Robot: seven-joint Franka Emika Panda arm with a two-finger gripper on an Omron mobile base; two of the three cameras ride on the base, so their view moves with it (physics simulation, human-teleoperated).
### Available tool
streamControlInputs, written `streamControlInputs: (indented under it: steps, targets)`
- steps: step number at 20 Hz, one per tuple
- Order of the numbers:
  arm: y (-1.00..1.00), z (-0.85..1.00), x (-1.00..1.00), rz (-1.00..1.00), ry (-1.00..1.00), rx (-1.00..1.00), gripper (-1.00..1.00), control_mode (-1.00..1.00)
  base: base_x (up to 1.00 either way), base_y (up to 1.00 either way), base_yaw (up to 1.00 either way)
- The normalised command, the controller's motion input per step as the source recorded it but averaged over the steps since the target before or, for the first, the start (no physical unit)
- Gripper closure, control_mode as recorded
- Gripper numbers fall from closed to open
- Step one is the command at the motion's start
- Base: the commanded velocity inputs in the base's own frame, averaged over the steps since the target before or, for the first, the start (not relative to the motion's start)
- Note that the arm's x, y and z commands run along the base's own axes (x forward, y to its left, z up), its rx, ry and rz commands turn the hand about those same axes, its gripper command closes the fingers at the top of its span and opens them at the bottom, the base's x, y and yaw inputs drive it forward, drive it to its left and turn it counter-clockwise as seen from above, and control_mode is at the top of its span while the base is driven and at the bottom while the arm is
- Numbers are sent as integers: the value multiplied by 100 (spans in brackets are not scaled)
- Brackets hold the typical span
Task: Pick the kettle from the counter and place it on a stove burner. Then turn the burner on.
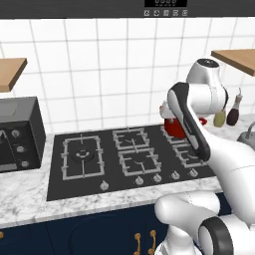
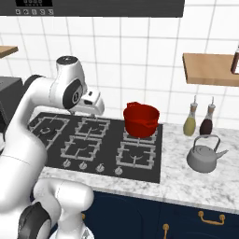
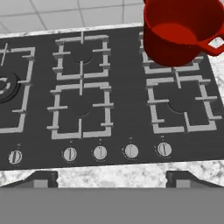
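The silver-grey kettle (image 2: 204, 156) stands upright on the marbled counter (image 2: 182, 186), to the right of the black cooktop, with its spout pointing right. The large stove burner (image 1: 82, 155) under its square grate lies at the cooktop's left end, seen also as the stove burner (image 2: 46, 126) and at the left edge of the hand view as the stove burner (image 3: 5, 85). My gripper (image 3: 113, 180) hovers over the cooktop's front middle, open, its tips far apart with nothing between them. The kettle is well off to the gripper's right.
A red pot (image 2: 141, 119) sits on the back right burner. Several knobs (image 3: 100, 152) line the cooktop's front edge. Two bottles (image 2: 190, 122) stand against the tiled wall behind the kettle. A dark oven (image 1: 17, 132) sits on the counter at the left, and wooden shelves (image 2: 210, 69) hang above.
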Motion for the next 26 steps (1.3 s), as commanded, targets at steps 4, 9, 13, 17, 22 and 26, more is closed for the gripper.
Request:
streamControlInputs:
  steps: [4, 9, 13, 17, 22, 26]
  targets:
    - [-71, 4, -3, -28, -21, 0, -100, -100, 0, 0, 0]
    - [-73, 7, 0, -32, -15, -8, -100, -100, 0, 0, 0]
    - [-71, 15, 0, -33, -9, -13, -100, -100, 0, 0, 0]
    - [-74, 15, 3, -30, 1, -7, -100, -100, 0, 0, 0]
    - [-82, 1, 7, -27, 13, 0, -100, -100, 0, 0, 0]
    - [-81, 0, 9, -25, 28, 0, -100, -100, 0, 0, 0]
